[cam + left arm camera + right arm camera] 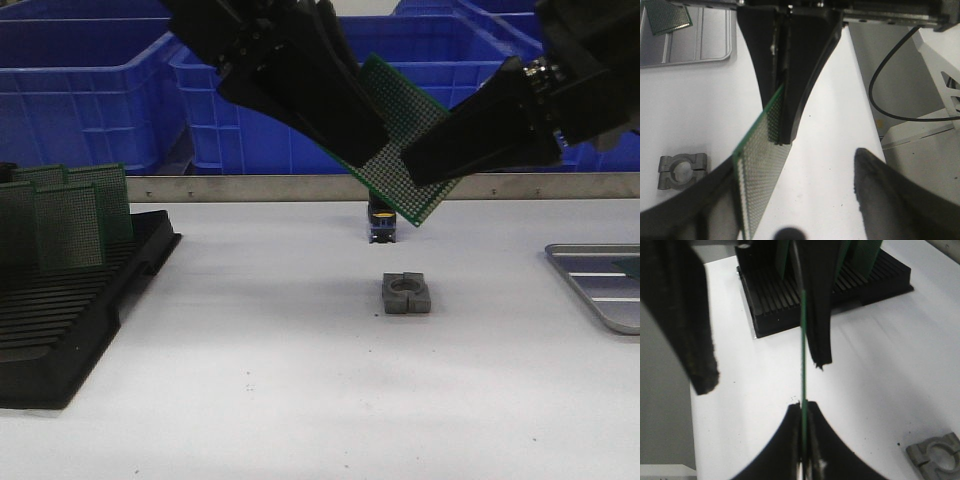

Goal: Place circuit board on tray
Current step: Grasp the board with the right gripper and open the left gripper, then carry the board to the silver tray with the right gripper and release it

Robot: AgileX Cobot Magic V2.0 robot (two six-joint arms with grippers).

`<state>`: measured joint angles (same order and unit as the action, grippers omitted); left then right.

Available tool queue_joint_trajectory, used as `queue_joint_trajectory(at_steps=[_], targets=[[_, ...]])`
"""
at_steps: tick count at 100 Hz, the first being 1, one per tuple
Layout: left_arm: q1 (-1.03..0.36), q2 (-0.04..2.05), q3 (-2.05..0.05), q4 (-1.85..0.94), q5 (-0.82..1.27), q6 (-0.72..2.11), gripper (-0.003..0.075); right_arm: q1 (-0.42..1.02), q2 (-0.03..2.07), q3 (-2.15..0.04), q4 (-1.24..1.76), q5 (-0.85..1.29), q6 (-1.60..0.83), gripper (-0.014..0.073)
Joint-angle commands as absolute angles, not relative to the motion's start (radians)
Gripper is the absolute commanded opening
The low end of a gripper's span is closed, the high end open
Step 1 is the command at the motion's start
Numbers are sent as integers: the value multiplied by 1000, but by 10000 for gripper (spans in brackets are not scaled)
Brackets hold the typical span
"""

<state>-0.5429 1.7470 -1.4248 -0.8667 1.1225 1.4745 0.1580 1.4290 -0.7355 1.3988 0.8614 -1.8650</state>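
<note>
circuit board (pixel 405 150): thin green perfboard, flat rectangle covered in a fine dot grid, hanging tilted in the air above the grey clamp block, well up off the table (pixel 300 400)

right gripper (pixel 803 440): black fingers pressed onto the board's edge; in its own wrist view the board runs edge-on as a thin green line straight into the closed fingertips, so it's pinching the board

left gripper (pixel 370 140): long black tapered fingers, spread apart in the right wrist view; one lies against the board face, the other stands well clear, so not clamping

tray (pixel 600 285): shallow grey metal, rounded corner, raised rim, ribbed bottom, far right of the clamp block; the left wrist view shows another green board (pixel 667 16) already lying in it

clamp block (pixel 406 294): small grey chunky piece with a round bore and a split, flat on the white table

rack (pixel 70 320): black slotted plastic, far left of the clamp block, green boards (pixel 65 215) standing upright in its slots

bins (pixel 90 80): blue plastic, behind the table edge
</note>
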Motion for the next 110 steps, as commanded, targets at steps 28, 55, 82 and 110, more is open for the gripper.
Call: queue_joint_trajectory(at_steps=[28,55,82,110], targets=[[-431,1669,-1456,-910,1117,1465,512,1,1395,-764,1458,738,-1541,-69],[-418,1669,-1456,-912,1118,1465,512,-227,1438,-764,1459,560,-1317,-69],[-418,1669,-1456,-912,1118,1465,512,-305,1596,-764,1569,522,-1310,-68],[-418,1669,-1456,-912,1118,1465,512,-305,1668,-765,1591,503,-1318,22]])
